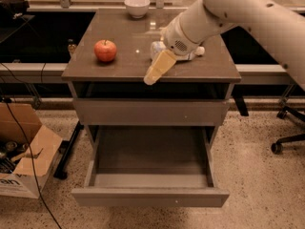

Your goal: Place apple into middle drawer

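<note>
The apple point(105, 50) sits on the bench point(119, 69) top, left half, nothing touching it. Below and fwd of it, the middle drawer point(150, 151) is pulled out, tray floor bare.

The tool point(152, 76) hangs over the bench's front edge, right of the apple and well apart from it, angled down-left. Can't tell how far open it is from this angle; it prob. holds nothing, since the apple lies free. A pale bottle point(156, 49) lies just behind the wrist.

Risks:
- A sideways approach could nudge the round apple so it rolls off the left edge.
- The arm's sweep may knock the bottle.
- A release too far fwd would miss the tray.
</note>
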Controlling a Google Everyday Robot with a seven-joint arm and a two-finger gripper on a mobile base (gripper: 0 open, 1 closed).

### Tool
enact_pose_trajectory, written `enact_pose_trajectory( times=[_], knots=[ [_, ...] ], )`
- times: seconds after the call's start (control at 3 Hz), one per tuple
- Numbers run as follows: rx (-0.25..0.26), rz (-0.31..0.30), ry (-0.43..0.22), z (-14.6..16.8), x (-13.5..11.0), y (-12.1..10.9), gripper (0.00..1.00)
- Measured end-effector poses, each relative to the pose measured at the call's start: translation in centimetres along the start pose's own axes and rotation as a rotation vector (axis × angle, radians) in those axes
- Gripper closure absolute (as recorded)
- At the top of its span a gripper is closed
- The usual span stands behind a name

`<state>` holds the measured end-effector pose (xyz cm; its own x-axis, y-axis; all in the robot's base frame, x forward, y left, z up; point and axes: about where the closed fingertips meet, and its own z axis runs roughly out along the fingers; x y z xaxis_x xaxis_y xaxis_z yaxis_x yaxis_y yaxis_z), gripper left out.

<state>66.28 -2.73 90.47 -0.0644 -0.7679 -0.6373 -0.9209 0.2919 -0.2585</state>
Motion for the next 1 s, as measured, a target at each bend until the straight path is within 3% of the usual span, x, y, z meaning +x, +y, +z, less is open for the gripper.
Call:
enact_pose_trajectory(
  times=[0.67, 1.0],
  knots=[
    [-0.062, -0.024, -0.074, 6.2, -2.5, -3.4, 0.00],
    [-0.062, -0.024, -0.074, 6.2, -2.5, -3.4, 0.00]
  ],
)
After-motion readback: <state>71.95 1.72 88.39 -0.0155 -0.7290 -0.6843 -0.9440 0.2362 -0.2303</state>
